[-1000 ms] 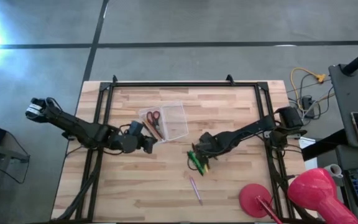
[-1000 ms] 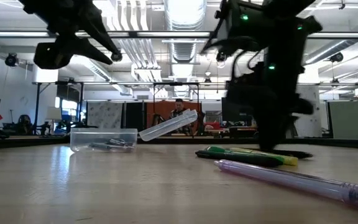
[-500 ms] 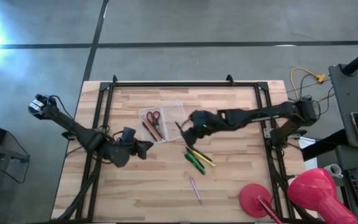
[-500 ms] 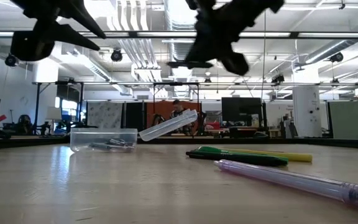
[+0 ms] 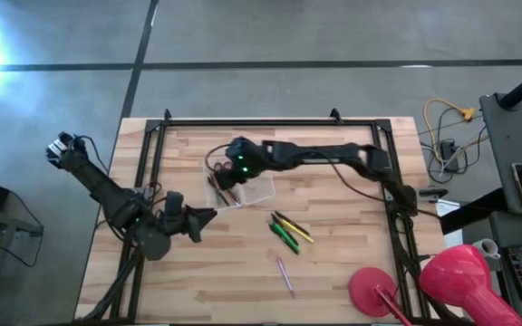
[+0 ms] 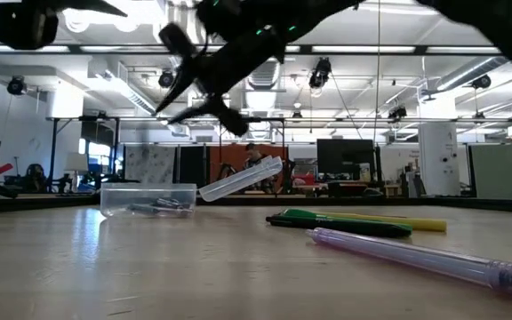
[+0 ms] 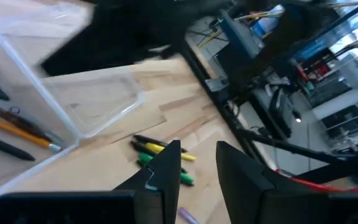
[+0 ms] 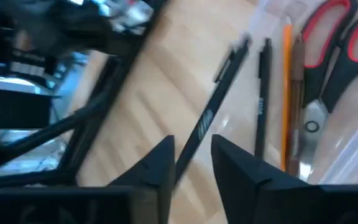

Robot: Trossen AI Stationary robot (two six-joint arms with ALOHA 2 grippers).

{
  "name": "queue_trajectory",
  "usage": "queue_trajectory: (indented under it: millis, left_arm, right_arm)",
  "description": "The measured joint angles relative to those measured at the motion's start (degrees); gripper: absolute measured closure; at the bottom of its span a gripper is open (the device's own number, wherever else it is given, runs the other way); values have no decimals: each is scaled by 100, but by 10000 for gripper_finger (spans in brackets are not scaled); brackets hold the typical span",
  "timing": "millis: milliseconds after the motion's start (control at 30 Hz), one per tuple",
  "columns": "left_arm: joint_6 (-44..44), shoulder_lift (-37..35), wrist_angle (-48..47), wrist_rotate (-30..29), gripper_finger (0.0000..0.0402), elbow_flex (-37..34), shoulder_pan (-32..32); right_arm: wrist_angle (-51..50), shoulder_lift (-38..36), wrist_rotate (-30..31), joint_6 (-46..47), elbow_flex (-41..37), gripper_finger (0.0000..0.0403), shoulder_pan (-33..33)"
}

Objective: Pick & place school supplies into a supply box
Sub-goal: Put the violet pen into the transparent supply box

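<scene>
The clear supply box point(image 5: 254, 188) lies open on the far middle of the table. In it are the red-handled scissors point(image 8: 328, 37), an orange pencil point(image 8: 286, 93) and a black pen point(image 8: 261, 93). My right gripper point(image 8: 192, 155) hovers over the box's left part point(image 5: 227, 178), open, with a second black pen point(image 8: 211, 115) running out from between its fingers. My left gripper point(image 5: 208, 217) hangs open near and left of the box, with nothing between its fingers point(image 7: 199, 158). A green pen point(image 5: 284, 237) and a yellow pen point(image 5: 295, 228) lie flat mid-table, a purple pen point(image 5: 285, 274) nearer. My right gripper has the near end of the second black pen point(image 8: 188, 163) between its fingers, and a gap shows beside the pen. I cannot tell whether a finger still touches it. The pen slants away from the fingers, down toward the box.
A red round-based object point(image 5: 374, 292) stands at the near right corner, with a pink bulb-shaped thing point(image 5: 460, 276) beside it off the table. Black frame rails point(image 5: 152, 172) run along the table's left, far and right sides.
My right gripper has risen from the pens mid-table and swung toward the far left, ending over the box. The black pen that lay beside the green and yellow ones has gone up with it. My left gripper has drawn back from the box toward the near left.
</scene>
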Motion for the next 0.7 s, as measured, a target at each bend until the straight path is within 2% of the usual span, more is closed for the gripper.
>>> queue_trajectory:
  millis: [167, 300, 500, 700]
  left_arm:
    - [140, 9, -183, -147, 315, 241, -203]
    - [594, 9, -211, -164, 315, 396, -237]
    - [892, 9, -215, -76, 315, 319, -235]
    - [843, 12, -185, 365, 315, 53, -207]
  right_arm:
    - [-1736, 993, -82, -184, 1199, 265, -128]
    - [-2659, 1120, 193, -763, 1735, 248, -141]
    - [-3290, 456, 1379, -1859, 1665, 244, 86]
    - [-3592, -734, 2108, -2195, 987, 244, 230]
